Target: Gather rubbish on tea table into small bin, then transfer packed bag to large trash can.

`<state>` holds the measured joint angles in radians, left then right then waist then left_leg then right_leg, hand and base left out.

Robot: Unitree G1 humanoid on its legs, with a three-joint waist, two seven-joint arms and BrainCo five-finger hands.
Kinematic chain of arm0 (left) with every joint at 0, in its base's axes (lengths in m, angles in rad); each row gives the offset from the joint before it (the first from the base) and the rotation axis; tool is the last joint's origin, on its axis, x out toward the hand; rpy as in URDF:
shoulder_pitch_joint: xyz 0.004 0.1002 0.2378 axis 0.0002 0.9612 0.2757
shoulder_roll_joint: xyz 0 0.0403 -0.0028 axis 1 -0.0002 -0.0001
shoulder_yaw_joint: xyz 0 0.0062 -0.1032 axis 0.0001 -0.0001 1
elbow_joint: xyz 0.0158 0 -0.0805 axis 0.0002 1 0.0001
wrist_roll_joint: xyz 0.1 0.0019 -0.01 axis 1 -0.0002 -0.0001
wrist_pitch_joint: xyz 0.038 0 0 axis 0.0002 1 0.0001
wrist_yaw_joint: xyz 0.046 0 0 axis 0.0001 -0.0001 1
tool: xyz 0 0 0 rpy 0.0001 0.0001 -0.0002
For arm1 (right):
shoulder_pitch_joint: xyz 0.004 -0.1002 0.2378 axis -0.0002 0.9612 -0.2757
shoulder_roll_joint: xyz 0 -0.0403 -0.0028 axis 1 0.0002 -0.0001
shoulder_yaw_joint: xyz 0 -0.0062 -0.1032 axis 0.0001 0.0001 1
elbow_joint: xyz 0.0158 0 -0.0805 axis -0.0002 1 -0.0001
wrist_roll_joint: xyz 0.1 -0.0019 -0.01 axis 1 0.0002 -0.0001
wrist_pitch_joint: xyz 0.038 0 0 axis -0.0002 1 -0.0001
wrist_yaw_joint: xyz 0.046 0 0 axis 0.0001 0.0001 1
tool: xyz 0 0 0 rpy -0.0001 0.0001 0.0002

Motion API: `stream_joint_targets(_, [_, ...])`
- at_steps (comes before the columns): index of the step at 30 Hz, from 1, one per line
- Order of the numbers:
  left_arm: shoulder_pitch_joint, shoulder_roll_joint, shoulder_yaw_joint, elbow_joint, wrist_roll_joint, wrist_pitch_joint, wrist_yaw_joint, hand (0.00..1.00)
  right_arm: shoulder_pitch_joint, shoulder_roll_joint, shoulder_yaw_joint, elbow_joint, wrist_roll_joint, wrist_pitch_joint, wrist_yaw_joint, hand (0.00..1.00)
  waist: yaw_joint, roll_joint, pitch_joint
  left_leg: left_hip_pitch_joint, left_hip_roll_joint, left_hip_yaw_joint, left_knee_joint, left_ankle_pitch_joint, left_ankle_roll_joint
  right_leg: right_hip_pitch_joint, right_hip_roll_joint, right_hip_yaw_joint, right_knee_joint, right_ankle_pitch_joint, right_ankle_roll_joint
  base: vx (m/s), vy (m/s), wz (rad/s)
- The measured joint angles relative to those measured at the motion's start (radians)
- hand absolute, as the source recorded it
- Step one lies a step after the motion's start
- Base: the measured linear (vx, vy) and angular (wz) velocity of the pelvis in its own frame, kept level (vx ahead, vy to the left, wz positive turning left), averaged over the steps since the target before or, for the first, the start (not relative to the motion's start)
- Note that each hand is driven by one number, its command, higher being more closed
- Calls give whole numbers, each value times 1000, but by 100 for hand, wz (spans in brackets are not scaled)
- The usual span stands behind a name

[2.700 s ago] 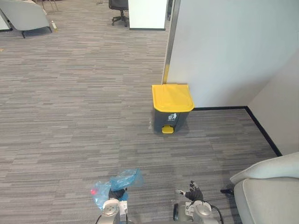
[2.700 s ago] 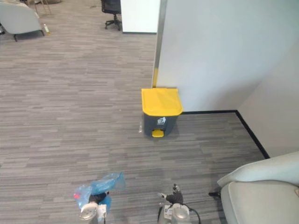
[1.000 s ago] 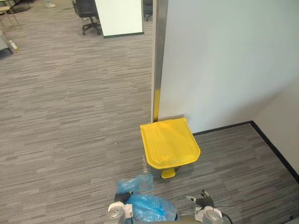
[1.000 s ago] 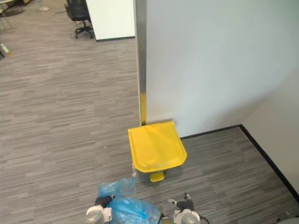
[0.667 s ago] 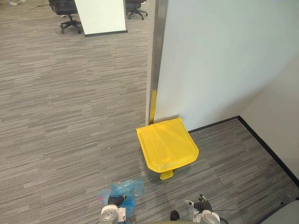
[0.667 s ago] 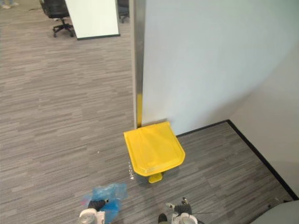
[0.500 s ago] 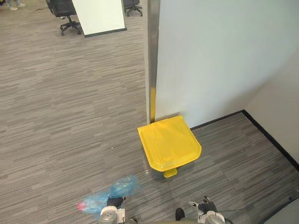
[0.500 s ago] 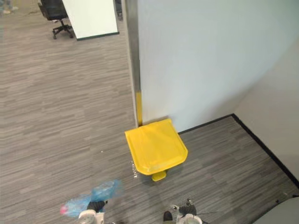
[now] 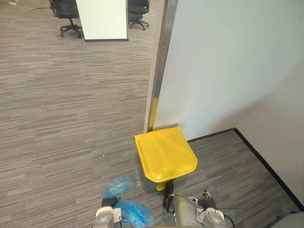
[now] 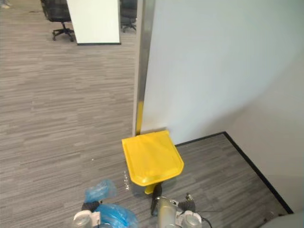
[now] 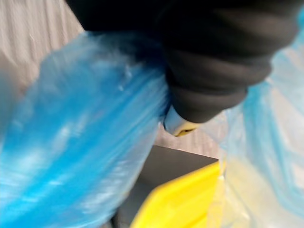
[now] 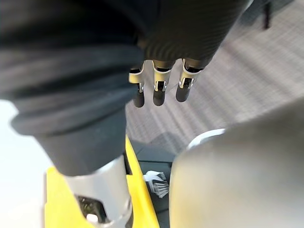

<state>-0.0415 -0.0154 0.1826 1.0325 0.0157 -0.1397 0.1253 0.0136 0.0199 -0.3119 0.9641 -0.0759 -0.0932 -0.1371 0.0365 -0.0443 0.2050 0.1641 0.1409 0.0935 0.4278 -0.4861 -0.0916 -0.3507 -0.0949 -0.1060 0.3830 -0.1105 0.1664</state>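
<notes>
Since a moment ago your bag has swung back toward the shut bin. The left hand clutches it just left of the bin's front, and the right hand hangs slack-fingered on the other side.

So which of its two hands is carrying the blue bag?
The left hand: it grips the blue bag, close to the yellow-lidded bin. The right hand has straight fingers and holds nothing.

Right hand: dark ribbed cover over back and wrist; silver fingers in a row, dark tips. Left hand: same dark ribbed cover, small silver edge beneath. Forearms silver-grey, rounded at the wrists.
</notes>
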Motion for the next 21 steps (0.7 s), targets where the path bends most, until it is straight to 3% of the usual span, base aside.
stream_joint_targets(1, [-8,-36,0,-2,1,-1,-1,100,-12,-17,-8,-6,-2,1,-3,0,0,46,10,5,25,-24,-4,0,-3,-5,20,-16,41,-42,6,339,-111,34])
stream_joint_targets(3, [-7,-40,-3,-3,2,-1,-8,100,-14,-15,-42,-12,0,2,-4,0,-1,49,19,25,21,-57,2,37,14,-10,32,9,139,-93,-17,333,-165,38])
stream_joint_targets(7, [-5,-41,22,-3,2,1,-14,100,-8,-9,-67,-13,6,11,-7,0,6,59,15,29,39,-120,50,45,17,-5,46,-9,225,-178,-45,220,-146,19])
stream_joint_targets(12, [-7,-49,39,-63,0,-2,3,100,-7,-6,-52,-35,60,12,-21,0,5,80,-9,11,57,-129,-75,93,2,-26,56,-28,181,-191,-57,157,-70,23])
stream_joint_targets(16, [-16,-39,11,-135,-24,-9,3,100,0,-35,85,-69,79,11,-21,0,7,83,-51,-82,45,-179,-126,158,-18,-85,21,-57,165,-175,-84,82,-33,48])
stream_joint_targets(21, [-22,-28,-68,-165,-38,-20,6,100,-73,-10,299,-249,80,-2,-20,0,28,108,-66,-177,70,-192,-118,221,-25,-123,29,-99,121,-160,-110,23,-95,23])
